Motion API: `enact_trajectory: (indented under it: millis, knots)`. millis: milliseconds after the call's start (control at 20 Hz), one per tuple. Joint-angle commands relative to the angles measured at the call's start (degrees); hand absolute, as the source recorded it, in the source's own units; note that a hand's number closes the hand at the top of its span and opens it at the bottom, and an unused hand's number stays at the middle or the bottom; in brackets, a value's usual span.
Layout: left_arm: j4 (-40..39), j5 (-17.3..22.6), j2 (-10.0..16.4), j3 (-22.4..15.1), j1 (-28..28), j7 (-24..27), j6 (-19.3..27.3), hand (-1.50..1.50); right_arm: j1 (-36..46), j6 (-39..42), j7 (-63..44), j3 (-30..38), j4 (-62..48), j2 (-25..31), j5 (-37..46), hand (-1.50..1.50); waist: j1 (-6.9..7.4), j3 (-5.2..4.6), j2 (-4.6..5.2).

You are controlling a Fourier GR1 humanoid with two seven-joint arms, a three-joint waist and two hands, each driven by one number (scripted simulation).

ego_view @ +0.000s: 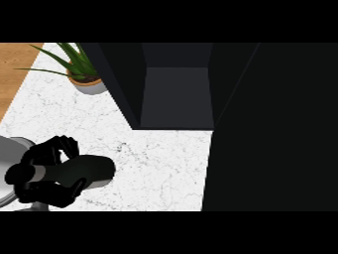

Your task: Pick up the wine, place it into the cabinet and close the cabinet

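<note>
Left hand [48, 191] near the bench's [164, 168] left edge, fingers [54, 148] clenched round the wine [91, 168]; I'd lift clear, then carry it level into the open cabinet [175, 94].

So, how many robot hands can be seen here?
1. The left hand is at the lower left, over the counter, curled round the wine bottle. The right hand does not show; it may be outside the view.
</note>
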State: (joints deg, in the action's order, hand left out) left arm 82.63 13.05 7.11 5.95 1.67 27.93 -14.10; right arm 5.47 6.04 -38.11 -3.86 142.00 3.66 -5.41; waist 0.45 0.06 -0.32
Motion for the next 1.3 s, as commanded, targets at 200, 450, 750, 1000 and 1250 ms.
enact_trajectory:
  millis: [200, 450, 750, 1000, 1250]
  knots:
    - [20.36, -0.78, -3.14, -6.61, 3.86, -15.35, 5.73, 1.50, 0.72, 0.35, -0.65, 4.27, 2.76, 0.39, -6.92, -1.50, -0.24, -0.01, 0.17]
    - [27.33, -3.51, -5.51, -12.14, 2.61, -24.91, 9.91, 1.50, -0.09, 0.70, -2.28, 2.23, 3.72, 0.10, -6.23, -1.50, -0.42, -0.03, 0.19]
    - [25.86, -3.98, -7.06, -19.68, -8.79, -30.27, 20.61, 1.50, -3.31, 1.55, -1.05, 1.13, 7.06, -0.74, -5.44, -1.50, -1.01, -0.03, 0.15]
    - [23.35, -4.50, -7.09, -27.49, -16.11, -33.04, 31.62, 1.50, 1.20, 0.33, -1.95, 3.30, 2.83, -0.25, -5.90, -1.50, -0.93, -0.04, 0.27]
    - [22.96, -4.97, -7.10, -30.71, -22.62, -37.62, 40.00, 1.50, -1.92, 0.37, -1.76, 0.86, 5.67, -1.83, -4.30, -1.50, -1.02, -0.03, 0.16]
